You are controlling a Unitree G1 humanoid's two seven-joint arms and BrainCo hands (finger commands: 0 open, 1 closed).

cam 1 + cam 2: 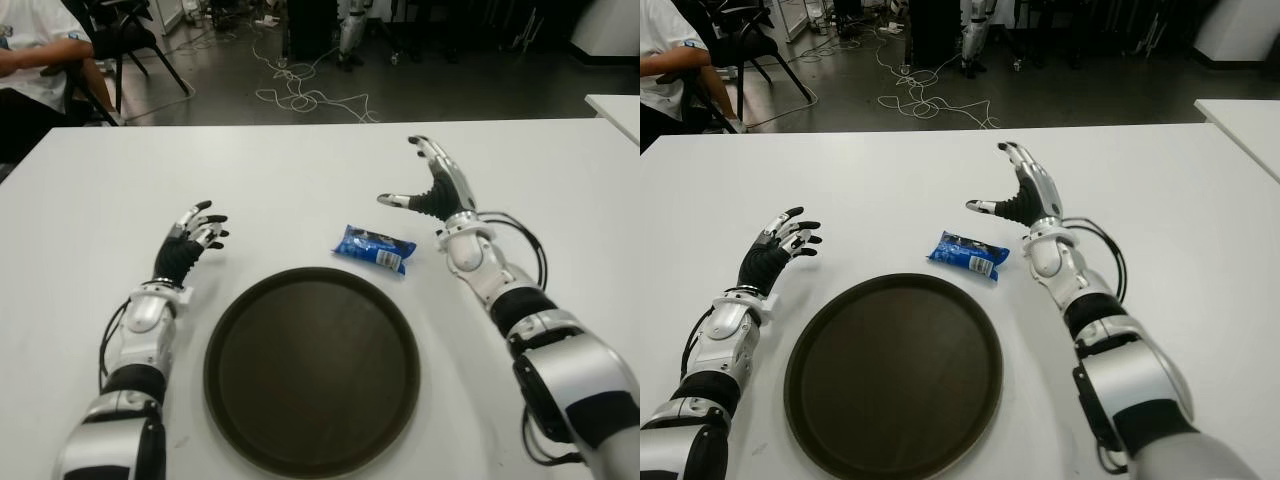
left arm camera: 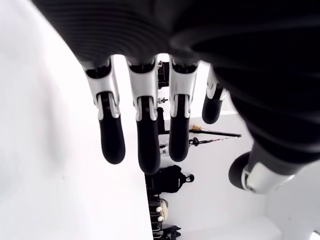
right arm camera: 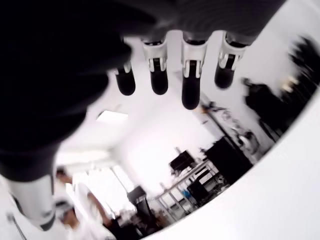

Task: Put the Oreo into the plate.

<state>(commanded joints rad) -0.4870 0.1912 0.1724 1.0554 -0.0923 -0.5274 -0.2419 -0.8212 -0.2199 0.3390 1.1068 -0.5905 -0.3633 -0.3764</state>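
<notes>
A blue Oreo packet (image 1: 374,248) lies flat on the white table (image 1: 300,170), just beyond the far right rim of the round dark brown plate (image 1: 312,368). My right hand (image 1: 425,185) hovers behind and to the right of the packet, fingers spread and thumb pointing left, holding nothing. The right wrist view shows its fingers (image 3: 191,75) extended with nothing between them. My left hand (image 1: 198,232) shows left of the plate, fingers (image 2: 142,130) open and empty. The plate holds nothing.
A person in a white shirt (image 1: 35,55) sits at the far left beyond the table by a black chair (image 1: 130,40). Cables (image 1: 300,90) lie on the floor behind. Another white table's corner (image 1: 615,105) shows at the right.
</notes>
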